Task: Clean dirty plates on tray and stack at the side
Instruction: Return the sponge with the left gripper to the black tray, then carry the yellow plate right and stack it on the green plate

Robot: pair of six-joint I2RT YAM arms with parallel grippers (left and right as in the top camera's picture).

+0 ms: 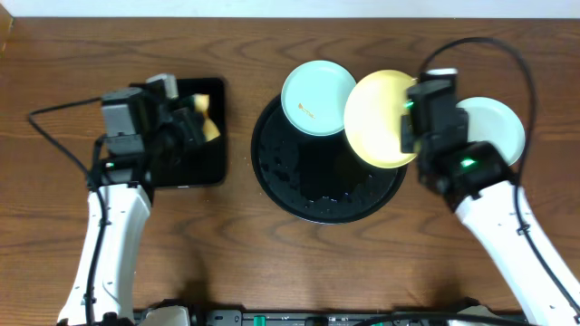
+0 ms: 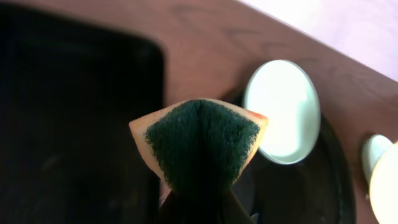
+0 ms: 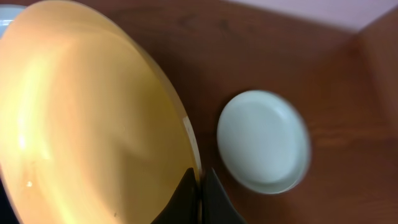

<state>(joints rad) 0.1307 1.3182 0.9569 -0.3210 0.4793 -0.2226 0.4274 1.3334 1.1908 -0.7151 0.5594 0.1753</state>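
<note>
The yellow plate (image 1: pixel 379 118) hangs tilted over the round tray (image 1: pixel 290 186), its edge pinched in the clenched right pincer (image 1: pixel 410 118), probably bound for the smudged mint plate on the tray, while the left pincer (image 1: pixel 195 122) grips a folded sponge (image 2: pixel 200 143), well short of the smudged plate (image 1: pixel 317 98).
</note>
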